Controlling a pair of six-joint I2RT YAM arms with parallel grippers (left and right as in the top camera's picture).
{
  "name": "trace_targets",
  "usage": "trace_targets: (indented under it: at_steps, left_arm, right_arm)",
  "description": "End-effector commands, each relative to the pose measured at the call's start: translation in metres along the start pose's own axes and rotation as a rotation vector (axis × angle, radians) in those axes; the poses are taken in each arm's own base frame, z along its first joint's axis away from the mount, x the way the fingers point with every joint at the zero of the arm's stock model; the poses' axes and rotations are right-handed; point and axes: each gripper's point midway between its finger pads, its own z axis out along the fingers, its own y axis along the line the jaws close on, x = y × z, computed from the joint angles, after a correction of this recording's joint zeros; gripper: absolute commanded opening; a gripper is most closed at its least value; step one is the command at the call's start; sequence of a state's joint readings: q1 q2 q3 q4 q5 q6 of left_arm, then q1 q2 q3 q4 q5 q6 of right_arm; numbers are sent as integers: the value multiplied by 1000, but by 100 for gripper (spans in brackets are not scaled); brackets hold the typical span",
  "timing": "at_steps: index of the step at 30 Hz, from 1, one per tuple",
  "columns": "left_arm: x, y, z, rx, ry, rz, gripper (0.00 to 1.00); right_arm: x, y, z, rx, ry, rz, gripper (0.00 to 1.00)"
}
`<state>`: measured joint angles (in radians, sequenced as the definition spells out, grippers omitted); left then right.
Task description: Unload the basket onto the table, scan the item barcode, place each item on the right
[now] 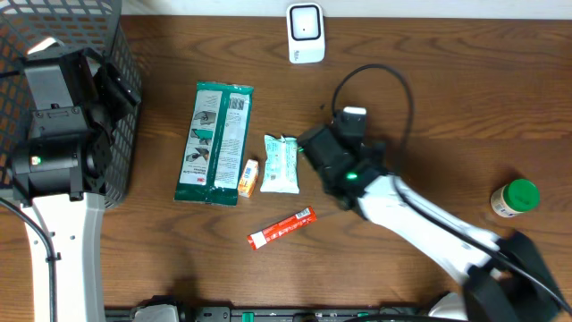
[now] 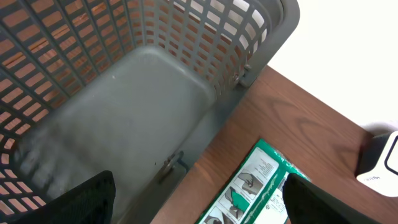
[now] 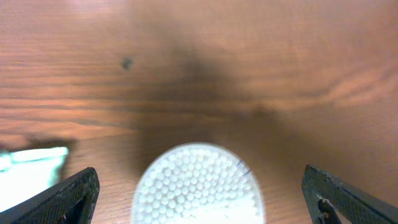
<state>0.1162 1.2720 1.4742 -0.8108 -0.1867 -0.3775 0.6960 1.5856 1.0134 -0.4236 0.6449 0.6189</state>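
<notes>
Take the green packet (image 1: 214, 143) as your marker. From overhead, your right arm (image 1: 393, 201) reaches in from the near side of the table. Its head sits past the wipes (image 1: 281, 164), which lie just right of the packet, and it hides whatever is beneath it.

Only the right wrist view shows that. The right gripper (image 3: 208, 198) hangs low over bare wood with its fingers (image 3: 68, 199) spread wide. A white disc (image 3: 198, 184) with a beaded face lies between them, touching neither. You cannot tell from here what the disc is. A corner of the wipes shows at the left edge of that view.

The scanner (image 1: 306, 33) stands beyond the packet's top right corner, well apart from it. It also shows at the right edge of the left wrist view.

Your left arm (image 1: 54, 134) hangs over the basket (image 1: 125, 54), left of the packet. Overhead its fingers are hidden, but the left wrist view shows the left gripper (image 2: 202, 200) wide apart and holding nothing. It looks down on the basket's grey floor and the packet's top end.

Only overhead shows the rest:
- A yellow box (image 1: 248, 177) sits against the packet's lower right.
- A red tube (image 1: 281, 227) lies below and to the right of the packet.
- A green-lidded jar (image 1: 516, 199) stands far to the right of the packet.
</notes>
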Motion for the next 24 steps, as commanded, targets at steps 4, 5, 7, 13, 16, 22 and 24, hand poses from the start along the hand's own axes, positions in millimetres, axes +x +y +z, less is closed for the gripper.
trace_targets:
  at_steps: [4, 5, 7, 13, 16, 22, 24]
  left_arm:
    - [-2, 2, 0, -10, -6, -1, 84]
    - [-2, 2, 0, -10, -6, -1, 84]
    - [-2, 2, 0, -10, -6, -1, 84]
    - [-2, 2, 0, -10, -6, -1, 84]
    - [-2, 2, 0, -10, -6, -1, 84]
    - [-2, 2, 0, -10, -6, -1, 84]
    - [-2, 2, 0, -10, -6, -1, 84]
  right_arm:
    - [-34, 1, -41, -287, 24, -136, 99]
    - [-40, -2, -49, -330, 40, -149, 99]
    - [-49, -11, -62, -394, 97, -169, 99]
    - [-66, -46, -95, -465, 294, -319, 99]
    - [-68, -52, -100, -467, 374, -456, 99]
    - [-53, -31, -80, -531, 481, -748, 99]
    - [-45, -22, -62, -548, 507, -808, 99]
